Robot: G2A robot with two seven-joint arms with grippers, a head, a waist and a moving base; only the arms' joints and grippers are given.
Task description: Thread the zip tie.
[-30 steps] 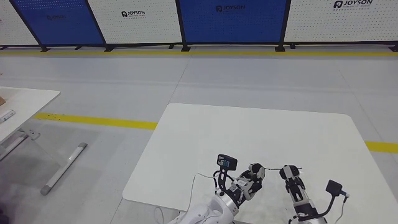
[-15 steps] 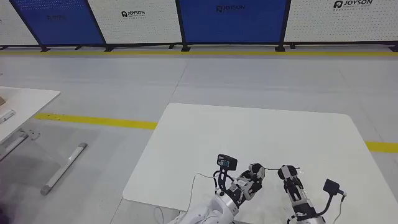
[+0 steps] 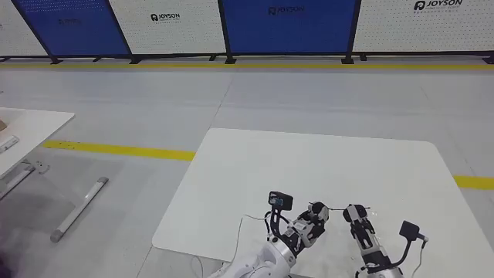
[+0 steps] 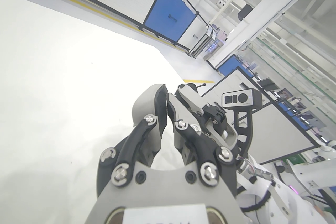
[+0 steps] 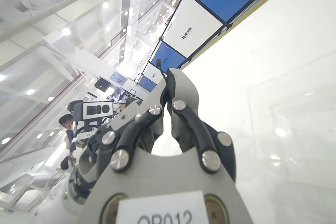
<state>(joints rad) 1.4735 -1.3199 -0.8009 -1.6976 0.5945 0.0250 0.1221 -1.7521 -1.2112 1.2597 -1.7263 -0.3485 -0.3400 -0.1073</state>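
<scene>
Well above the white table (image 3: 309, 162), near its front edge, the left gripper (image 4: 167, 101) has its jaws pressed together; whether they pinch something I cannot tell. From it a thin dark zip tie (image 3: 335, 209) runs across, above the table, to the right gripper (image 5: 168, 83), just beside. Its jaws are closed on the tie, and a short black end sticks out past the tips. I see no closed loop, so the threading seems not yet done; the tail must still enter the head.
</scene>
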